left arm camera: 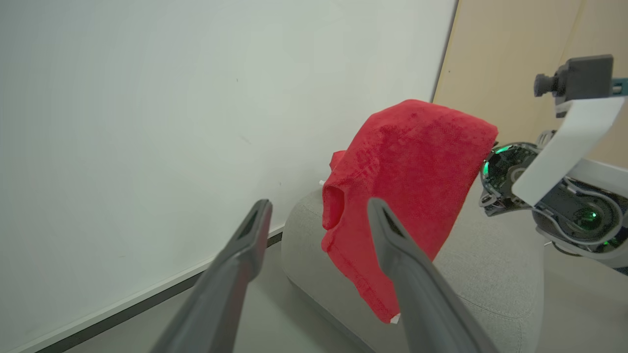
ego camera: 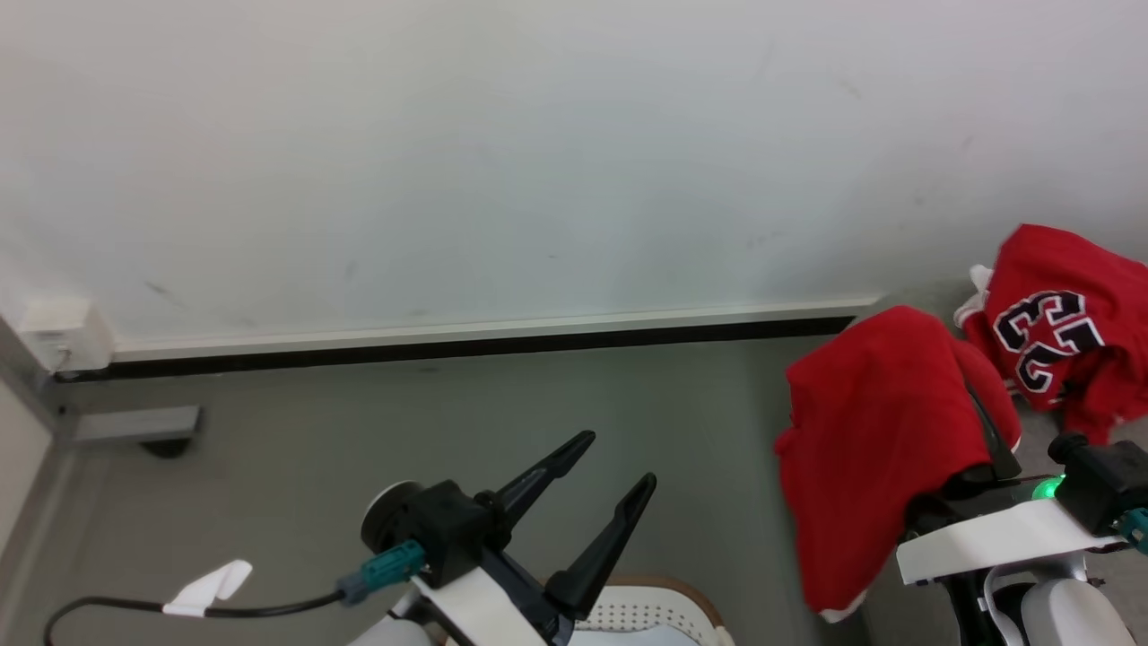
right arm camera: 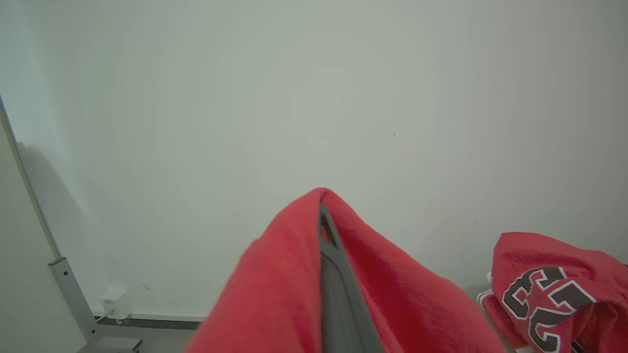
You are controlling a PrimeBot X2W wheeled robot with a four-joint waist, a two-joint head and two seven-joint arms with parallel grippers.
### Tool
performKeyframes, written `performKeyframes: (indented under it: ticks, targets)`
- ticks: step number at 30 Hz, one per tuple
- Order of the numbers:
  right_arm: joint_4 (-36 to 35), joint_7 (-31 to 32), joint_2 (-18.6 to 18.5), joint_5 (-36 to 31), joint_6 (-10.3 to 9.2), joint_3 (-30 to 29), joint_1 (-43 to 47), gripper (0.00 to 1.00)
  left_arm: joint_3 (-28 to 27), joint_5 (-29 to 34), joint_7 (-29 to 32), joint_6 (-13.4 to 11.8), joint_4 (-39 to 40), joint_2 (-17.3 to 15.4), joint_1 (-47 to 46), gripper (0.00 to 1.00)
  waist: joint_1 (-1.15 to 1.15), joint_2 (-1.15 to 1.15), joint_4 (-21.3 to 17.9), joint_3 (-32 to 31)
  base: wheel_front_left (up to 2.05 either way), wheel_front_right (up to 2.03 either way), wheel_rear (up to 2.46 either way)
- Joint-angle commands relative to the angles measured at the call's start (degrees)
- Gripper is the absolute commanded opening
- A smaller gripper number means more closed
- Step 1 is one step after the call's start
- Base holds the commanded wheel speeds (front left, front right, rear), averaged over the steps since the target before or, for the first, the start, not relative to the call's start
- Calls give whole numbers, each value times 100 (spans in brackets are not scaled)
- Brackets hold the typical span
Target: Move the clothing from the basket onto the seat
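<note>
A plain red fabric garment (ego camera: 861,431) hangs over the right gripper (ego camera: 989,426); the left gripper (ego camera: 617,459) gapes empty, near centre.

A black, white-edged 23 stands on the crumpled red jersey (ego camera: 1067,278).

You are working in a bare indoor room that reads as a test space dressed with a few home things, not a lived-in house. The wall (ego camera: 538,161) ahead of you is plain white and unhung, ending in a pale skirting strip (ego camera: 484,330) with a black line below it, over a smooth grey floor (ego camera: 359,422). A small white box (ego camera: 63,334) sits low in the corner beside a metal post (right arm camera: 68,289), and a tan panel (left arm camera: 510,63) closes off one side. The homely touches are a grey cushioned seat (left arm camera: 490,274), a white laundry basket (ego camera: 655,610) and red clothing (ego camera: 870,431).
</note>
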State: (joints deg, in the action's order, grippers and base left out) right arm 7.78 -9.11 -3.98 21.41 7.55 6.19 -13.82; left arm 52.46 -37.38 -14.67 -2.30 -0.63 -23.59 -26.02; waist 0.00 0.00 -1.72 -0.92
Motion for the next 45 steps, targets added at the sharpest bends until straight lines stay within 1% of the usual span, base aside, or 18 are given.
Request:
performKeyframes:
  ticks: [1,5,9,14,18,24,25,26,27,28,33,36,38,40,41,45]
  targets:
    - [-132,49,-9,-36,-13,-39,62,0,-27,59,-15,0,-26,-7,44,100,0,0,-519,169,0,0,0]
    - [-414,141,43,-70,-13,-125,186,0,-100,215,-48,-2,-16,38,63,100,0,0,-994,217,0,0,0]
    - [-624,163,76,5,-13,-252,361,0,-126,327,-43,58,-72,94,92,100,0,0,-1305,223,0,0,0]
    - [-854,223,98,165,-13,-371,456,0,-110,369,-46,121,-181,159,122,100,0,0,-1535,263,0,0,0]
    - [-1055,237,108,272,-13,-508,405,0,-98,381,-45,165,-241,231,131,100,0,0,-1602,304,0,0,0]
    - [-1283,394,13,47,-13,-857,96,0,-113,416,-46,240,-287,291,85,100,0,0,-1544,413,0,0,0]
    - [-1383,487,-39,-24,-13,-1071,-81,0,-130,419,-46,268,-295,268,50,100,0,0,-1481,500,0,0,0]
    - [-1383,487,-39,-24,-13,-1071,-81,0,-130,419,-46,268,-295,268,50,100,0,0,-1481,500,0,0,0]
    - [-1441,521,-31,18,-13,-1203,-172,0,-141,422,-47,269,-294,246,29,100,0,0,-1440,559,0,0,0]
    - [-1480,587,-17,127,-13,-1344,-281,0,-156,415,-47,274,-286,229,10,100,0,0,-1396,626,0,0,0]
    - [-1670,908,-111,-80,-13,-2019,-951,0,-289,430,-41,298,-159,46,-103,100,0,0,-1156,1203,0,0,0]
    - [-1574,1084,-211,-247,-13,-2535,-1351,0,-323,444,-14,336,-77,-92,-159,100,0,0,-1011,1565,0,0,0]
    - [-1456,1239,-251,-438,-13,-2965,-1602,0,-358,442,5,356,-21,-186,-213,100,0,0,-933,1820,0,0,0]
    - [-1290,1358,-345,-707,-13,-3270,-1847,0,-382,425,6,393,27,-228,-248,100,0,0,-865,2030,0,0,0]
    - [-1163,1414,-446,-844,-13,-3380,-1953,0,-390,432,7,408,50,-243,-281,100,0,0,-835,2125,0,0,0]
    - [-533,1577,-596,-1271,-13,-3715,-2376,0,-450,485,24,456,141,-293,-465,100,0,0,-728,2461,0,0,0]
